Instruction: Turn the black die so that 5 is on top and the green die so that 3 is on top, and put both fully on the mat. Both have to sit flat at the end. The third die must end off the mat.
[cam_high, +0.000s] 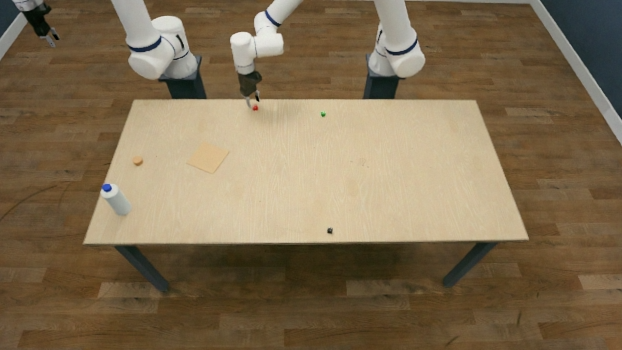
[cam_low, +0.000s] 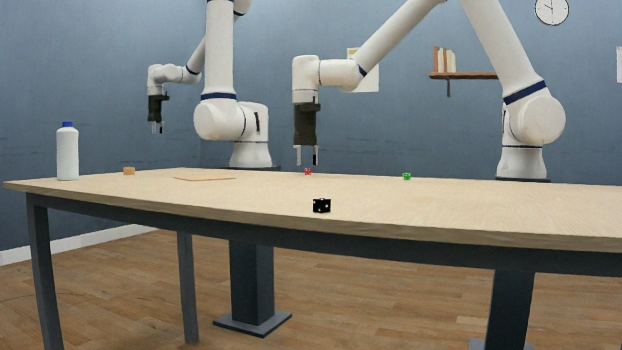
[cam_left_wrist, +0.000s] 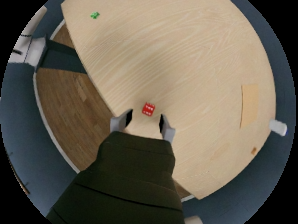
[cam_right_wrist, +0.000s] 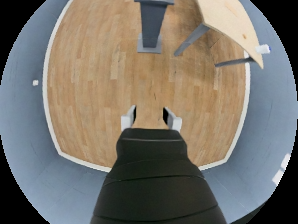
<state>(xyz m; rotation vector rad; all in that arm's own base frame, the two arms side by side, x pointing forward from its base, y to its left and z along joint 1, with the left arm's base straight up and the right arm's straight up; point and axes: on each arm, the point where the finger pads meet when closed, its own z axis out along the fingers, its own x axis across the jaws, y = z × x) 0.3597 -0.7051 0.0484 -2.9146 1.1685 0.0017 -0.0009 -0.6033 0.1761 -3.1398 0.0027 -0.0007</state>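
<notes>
While the left gripper (cam_high: 252, 102) (cam_low: 307, 162) (cam_left_wrist: 146, 117) is hovering released near the red die (cam_high: 255, 108) (cam_low: 308, 171) (cam_left_wrist: 148, 109), any grasp is requiring centred fingers and level lowering. The black die (cam_high: 330, 230) (cam_low: 321, 205), green die (cam_high: 323, 114) (cam_low: 407, 176) (cam_left_wrist: 95, 15) and red die are lying off the mat (cam_high: 208, 158) (cam_low: 204, 178) (cam_left_wrist: 249, 105); the right gripper (cam_high: 53, 40) (cam_low: 157, 130) (cam_right_wrist: 149, 111) is hanging released.

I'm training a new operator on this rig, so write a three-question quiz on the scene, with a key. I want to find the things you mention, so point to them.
1. Multiple choice: which die is nearest the left gripper (cam_high: 253, 102) (cam_low: 307, 164) (cam_left_wrist: 146, 117)?
A) black
B) green
C) red

2. True or false: the mat (cam_high: 207, 158) (cam_low: 204, 178) (cam_left_wrist: 249, 106) has a die on it.

3. Fill in the blank: the bottle (cam_high: 116, 201) (cam_low: 67, 153) (cam_left_wrist: 278, 127) (cam_right_wrist: 263, 49) has a ____ cap.

Key: 1 C; 2 false; 3 blue
</notes>
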